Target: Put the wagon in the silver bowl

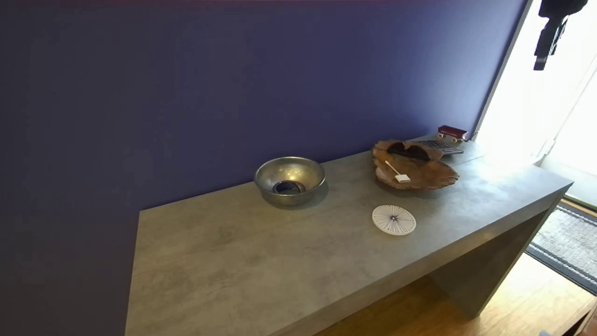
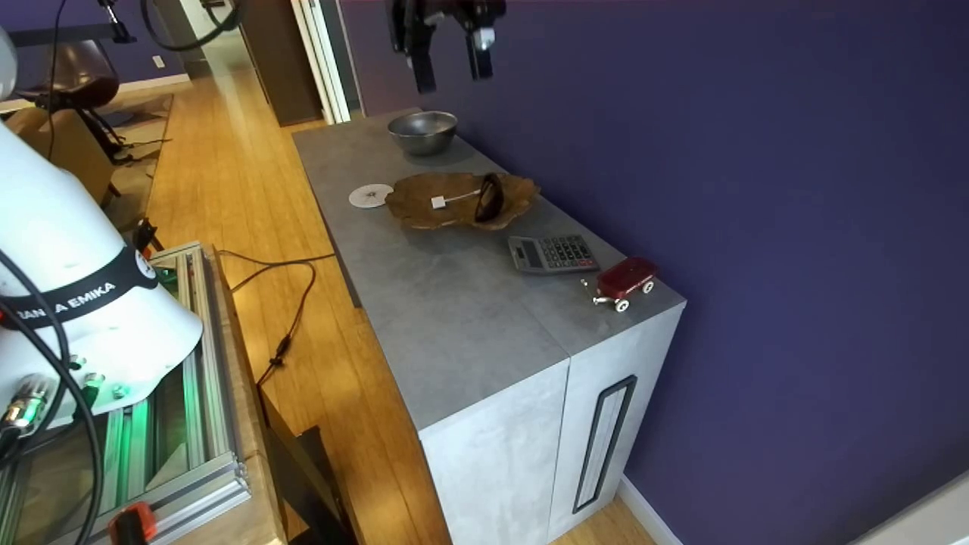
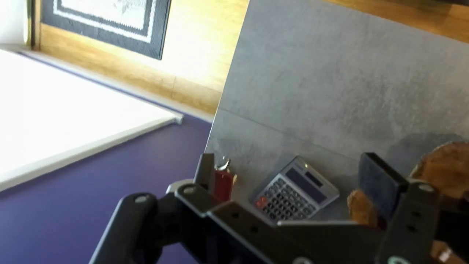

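Black pincer (image 2: pixel 454 80) hangs midair, spread wide

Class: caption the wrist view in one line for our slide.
Open gripper framing a calculator and partly covering the red toy wagon, brown wooden dish cut off at right.

The round silver metal bowl (image 2: pixel 424 141) is smooth and glossy; the brown irregular-edged wooden dish (image 1: pixel 422 175) is rough-rimmed. The grey rectangular bench (image 2: pixel 454 318) is matt. The oblong dark-red wagon (image 2: pixel 626 278) is glossy, perhaps painted metal.
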Controlling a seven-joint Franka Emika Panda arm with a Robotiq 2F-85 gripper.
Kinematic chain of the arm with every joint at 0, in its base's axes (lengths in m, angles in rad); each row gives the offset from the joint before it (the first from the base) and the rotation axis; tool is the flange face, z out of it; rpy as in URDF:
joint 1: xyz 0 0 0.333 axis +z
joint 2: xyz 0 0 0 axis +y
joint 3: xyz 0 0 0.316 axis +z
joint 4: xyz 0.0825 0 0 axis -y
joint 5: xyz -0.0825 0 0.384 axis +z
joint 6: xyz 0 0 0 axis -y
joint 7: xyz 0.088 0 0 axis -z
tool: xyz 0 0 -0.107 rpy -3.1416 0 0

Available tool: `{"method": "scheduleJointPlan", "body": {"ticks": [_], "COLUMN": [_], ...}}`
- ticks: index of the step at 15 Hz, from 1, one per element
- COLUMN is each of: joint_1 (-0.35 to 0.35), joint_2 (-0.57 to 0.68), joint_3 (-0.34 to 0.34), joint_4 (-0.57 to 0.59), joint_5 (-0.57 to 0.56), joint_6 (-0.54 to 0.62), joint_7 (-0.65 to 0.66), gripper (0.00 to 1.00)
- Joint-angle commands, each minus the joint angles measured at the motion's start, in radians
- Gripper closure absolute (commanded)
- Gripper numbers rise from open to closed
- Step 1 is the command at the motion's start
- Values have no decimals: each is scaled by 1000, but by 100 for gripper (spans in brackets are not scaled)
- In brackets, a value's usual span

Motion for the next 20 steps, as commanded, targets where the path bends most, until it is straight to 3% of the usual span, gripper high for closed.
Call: {"method": "scheduleJointPlan", "body": {"ticks": [1, 4, 11, 16, 20], "joint_1": [-7, -5, -5, -55, -161], "joint_2": [66, 201, 211, 431, 614], "joint_3": [6, 4, 4, -80, -101], "joint_4": [8, 42, 65, 230, 406], "joint_5": [5, 4, 5, 291, 539], "joint_6": [-1, -1, -2, -13, -83], "joint_7": [1, 3, 3, -134, -343], "gripper": [0, 0, 0, 0, 0]}}
